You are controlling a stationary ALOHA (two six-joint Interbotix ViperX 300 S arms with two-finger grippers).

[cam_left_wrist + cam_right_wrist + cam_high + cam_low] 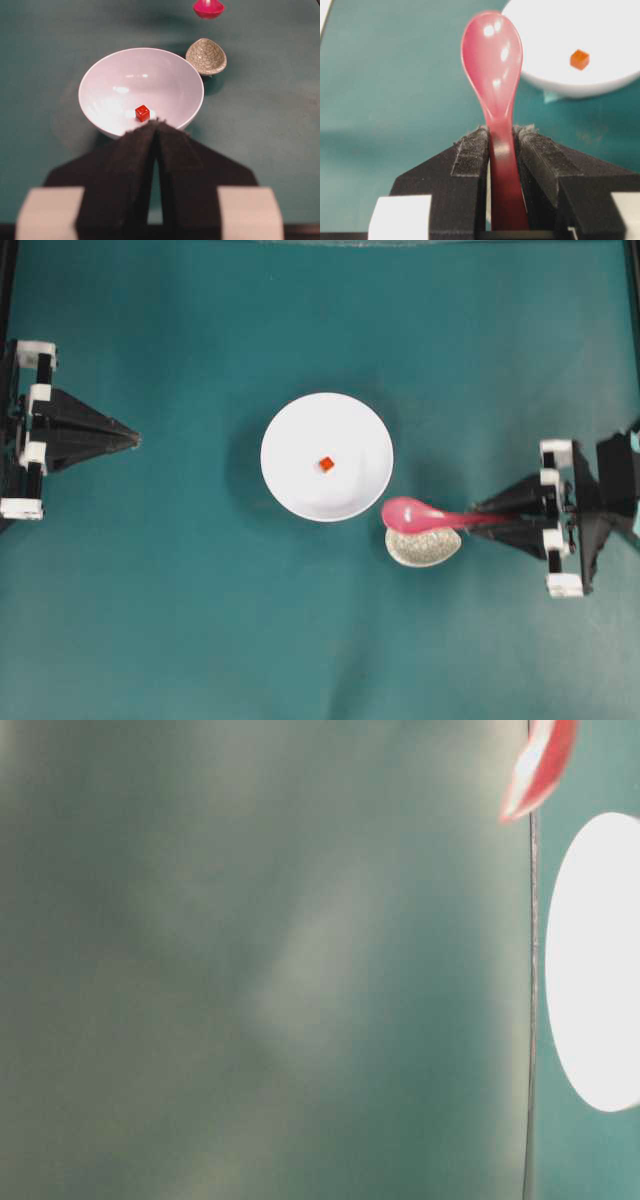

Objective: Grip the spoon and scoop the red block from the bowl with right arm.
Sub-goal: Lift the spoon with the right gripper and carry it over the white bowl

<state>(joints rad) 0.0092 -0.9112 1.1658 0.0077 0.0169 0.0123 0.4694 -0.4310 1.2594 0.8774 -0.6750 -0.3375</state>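
Holding the spoon by its handle, my right gripper has both pads clamped on the pink-red stem, the glossy scoop end sticking out ahead of the jaws. So the grip is done; the scoop is not. The red block sits near the middle of the bowl, untouched.

Overhead: spoon's scoop end hangs over the speckled beige dish, just beside the bowl's lower-right rim, not yet over the bowl. Judging from that, what is left: carry the spoon over the rim, dip under the block, lift it out.

Left gripper parked at the left edge, well apart from the bowl, jaws drawn nearly together with nothing between them.

View differences:
- Right wrist view shows pad contact on the handle clearly; overhead only shows the handle vanishing into the black fingers.
- Left wrist view gives the block's cube shape and its seat on the bowl floor, plus the dish's crackled glaze.
- Only the left wrist view suggests the spoon is up off the dish; overhead cannot settle that.
- Table-level view is mostly blur: a white oval and a red sliver at the right edge. Little use.
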